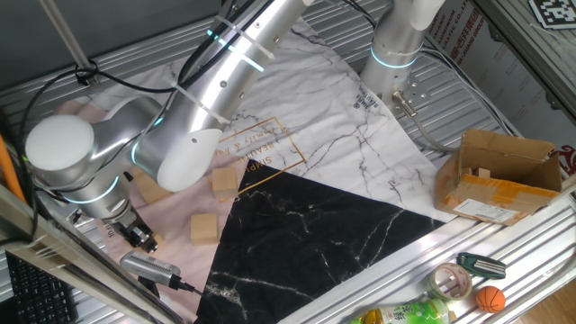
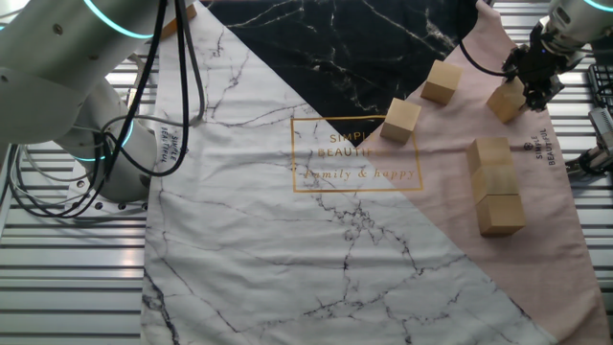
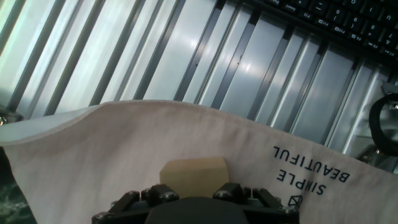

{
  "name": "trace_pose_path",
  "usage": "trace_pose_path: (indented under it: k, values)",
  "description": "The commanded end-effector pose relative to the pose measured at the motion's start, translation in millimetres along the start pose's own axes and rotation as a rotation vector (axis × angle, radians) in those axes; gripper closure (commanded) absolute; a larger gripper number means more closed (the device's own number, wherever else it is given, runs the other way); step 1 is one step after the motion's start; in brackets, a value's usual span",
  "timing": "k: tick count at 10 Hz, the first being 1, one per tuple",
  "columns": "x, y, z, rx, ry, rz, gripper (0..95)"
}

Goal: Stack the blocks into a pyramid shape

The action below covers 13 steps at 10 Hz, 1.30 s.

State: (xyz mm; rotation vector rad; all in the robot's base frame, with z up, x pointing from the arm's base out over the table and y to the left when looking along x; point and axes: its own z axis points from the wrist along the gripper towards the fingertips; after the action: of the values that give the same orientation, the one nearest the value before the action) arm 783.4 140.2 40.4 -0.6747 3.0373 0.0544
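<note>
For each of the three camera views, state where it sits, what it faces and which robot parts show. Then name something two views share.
One fixed view: high, facing the silver arm, brown cardboard box.
The other fixed view: overhead, opposite side; marble-print cloth, gripper.
Hand view: on the hand, facing down; gripper over a tan wooden block.
Shared: both fixed views show the loose blocks.

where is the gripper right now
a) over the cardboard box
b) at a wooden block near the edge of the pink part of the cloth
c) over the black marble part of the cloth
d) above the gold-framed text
b: the other fixed view shows the gripper at a block near the edge of the pink part of the cloth, and the hand view shows that block between its fingers.
</note>
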Motion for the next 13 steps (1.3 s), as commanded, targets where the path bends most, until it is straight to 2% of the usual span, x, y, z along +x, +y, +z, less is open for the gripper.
trace_pose_path:
  k: [1,8,13]
  values:
    - [-1.2,-0.1,0.6,0.0,0.0,-0.003,95.0]
    - [4.3,7.2,-14.9,0.001,0.007,-0.009,95.0]
    - [18.2,19.8,-38.3,0.003,0.023,-0.028,95.0]
